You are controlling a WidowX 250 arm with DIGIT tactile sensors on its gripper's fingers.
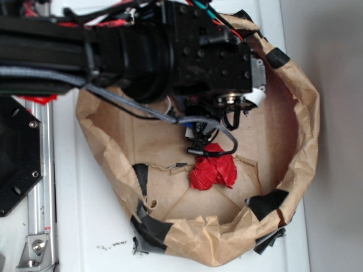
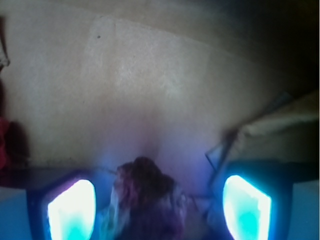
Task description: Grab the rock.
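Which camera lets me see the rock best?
The wrist camera. The rock sits right between the glowing fingers of the gripper, though blurry. In the exterior view the arm hides it; only the red wad shows.

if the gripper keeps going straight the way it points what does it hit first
Most likely the rock: in the wrist view it sits between the two glowing fingers, right ahead of the gripper. Depth is unclear, so whether they touch it cannot be told.

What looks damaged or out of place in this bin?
The brown paper bin is torn and crumpled, its rim patched with black tape. A red wad lies on the floor by the claw. In the wrist view a rough lump, probably the rock, sits between its fingers.
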